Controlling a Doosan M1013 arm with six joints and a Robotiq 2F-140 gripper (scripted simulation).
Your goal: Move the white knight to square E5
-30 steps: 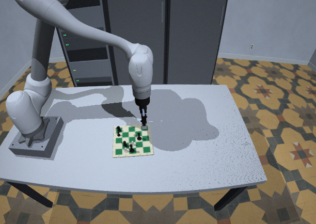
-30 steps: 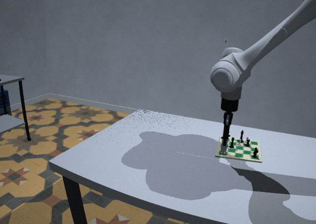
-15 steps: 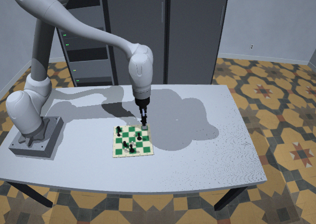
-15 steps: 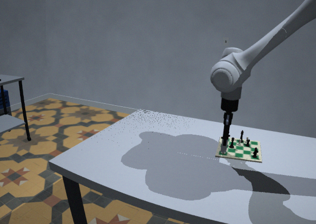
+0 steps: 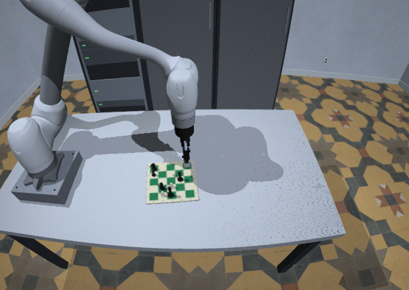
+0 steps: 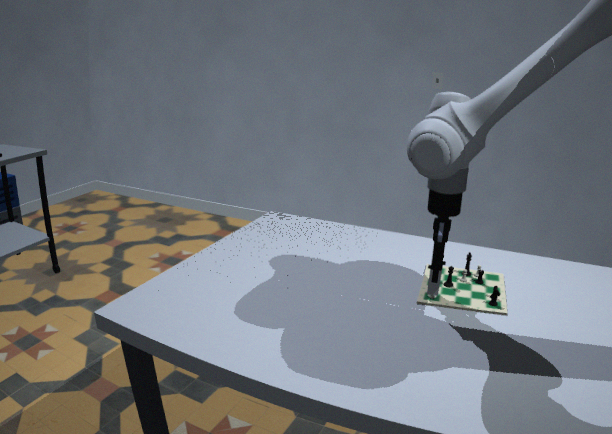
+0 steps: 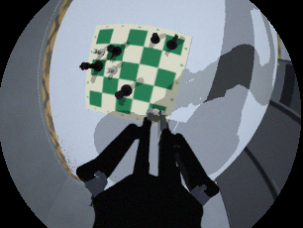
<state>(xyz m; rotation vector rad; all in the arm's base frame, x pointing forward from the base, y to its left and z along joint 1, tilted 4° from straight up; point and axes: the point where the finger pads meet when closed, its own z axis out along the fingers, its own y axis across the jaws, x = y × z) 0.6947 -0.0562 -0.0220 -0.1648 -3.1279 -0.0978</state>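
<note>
While the arm hangs straight down over the far right corner of the chessboard [image 5: 151,200], the gripper [image 5: 187,163] sits low on that corner square, fingers drawn narrow and pinched on a pale piece, which I judge to be the white knight [image 5: 188,165]. From the exterior view the piece [image 6: 432,290] looks as good as touching the board, gripper [image 6: 433,285] upright above it. The board's letters are too small to read, so I cannot confirm the corner is E5, but it looks like the placing step. Black pieces stand well apart: one [image 5: 180,176] nearer the middle, two [image 5: 154,169] at the far left, two [image 5: 170,192] toward the near edge beside some pale pieces. Next, I'd say, comes easing the fingers apart without nudging the knight, then a clean vertical lift so it stays upright inside its square
</note>
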